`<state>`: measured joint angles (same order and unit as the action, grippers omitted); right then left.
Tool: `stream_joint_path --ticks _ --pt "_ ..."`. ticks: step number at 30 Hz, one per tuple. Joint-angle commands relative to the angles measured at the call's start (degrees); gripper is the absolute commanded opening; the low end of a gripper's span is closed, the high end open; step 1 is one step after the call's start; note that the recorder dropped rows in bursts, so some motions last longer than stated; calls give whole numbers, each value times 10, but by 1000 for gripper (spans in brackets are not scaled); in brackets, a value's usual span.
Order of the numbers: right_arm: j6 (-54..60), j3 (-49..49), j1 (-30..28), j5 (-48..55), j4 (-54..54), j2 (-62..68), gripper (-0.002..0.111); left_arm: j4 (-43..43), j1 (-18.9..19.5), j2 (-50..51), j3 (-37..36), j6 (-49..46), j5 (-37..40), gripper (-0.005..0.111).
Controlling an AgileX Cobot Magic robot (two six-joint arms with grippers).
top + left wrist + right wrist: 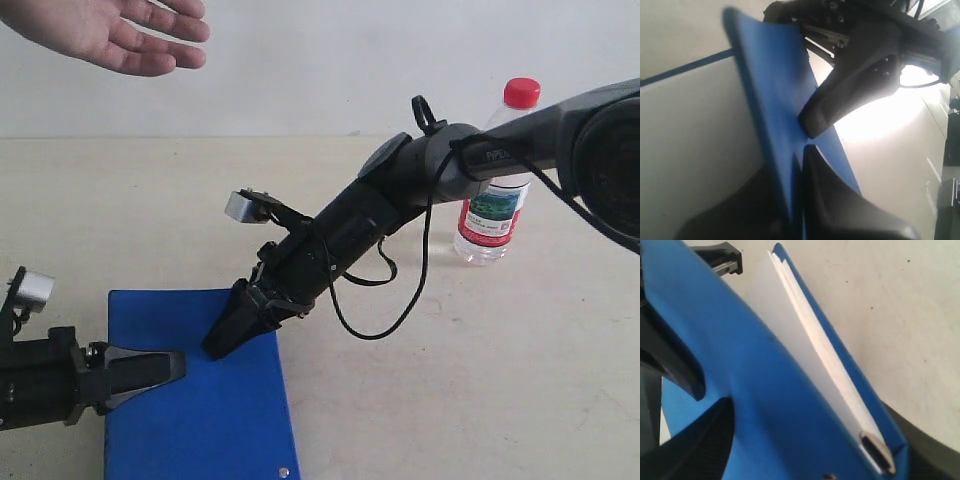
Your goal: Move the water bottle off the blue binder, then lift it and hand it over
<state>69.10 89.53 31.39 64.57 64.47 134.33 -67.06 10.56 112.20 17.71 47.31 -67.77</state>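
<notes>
left end effector (175, 368) pinching blue binder (200, 430) edge, right end effector (220, 342) spread astride it

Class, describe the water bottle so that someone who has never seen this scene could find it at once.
Start at the beige table and go to its right side in the exterior view, away from the blue binder. Standing upright behind the right arm is the water bottle: clear plastic, red cap, red-and-green label, the only container there.

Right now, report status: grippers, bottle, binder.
Left gripper shut on binder edge. Right gripper open, astride binder edge. Bottle upright on table, off binder. Open hand held out beyond.
</notes>
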Motion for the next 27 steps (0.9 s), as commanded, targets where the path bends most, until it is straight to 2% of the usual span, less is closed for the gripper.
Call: stream_joint_path --ticks 1,2,8,10,17,22,25,27 --pt "38 -2 47 54 3 -5 12 8 -9 -5 14 -18 3 12" --pt "44 -2 44 54 3 -5 0 8 -9 -5 14 -18 3 18" --pt "58 -2 34 54 3 -5 0 37 -9 -5 14 -19 6 60" --pt "59 -2 33 54 4 -5 0 79 -9 -5 14 -19 9 66" --pt "65 -2 33 54 4 -5 0 310 -9 -5 14 -30 10 63" --pt "63 -2 33 54 3 -5 0 409 -9 -5 14 -33 10 61" --pt "61 -2 31 54 -2 -6 0 415 -9 -5 14 -40 4 47" --pt "60 -2 29 54 -14 -9 0 404 -9 -5 14 -59 -5 25"
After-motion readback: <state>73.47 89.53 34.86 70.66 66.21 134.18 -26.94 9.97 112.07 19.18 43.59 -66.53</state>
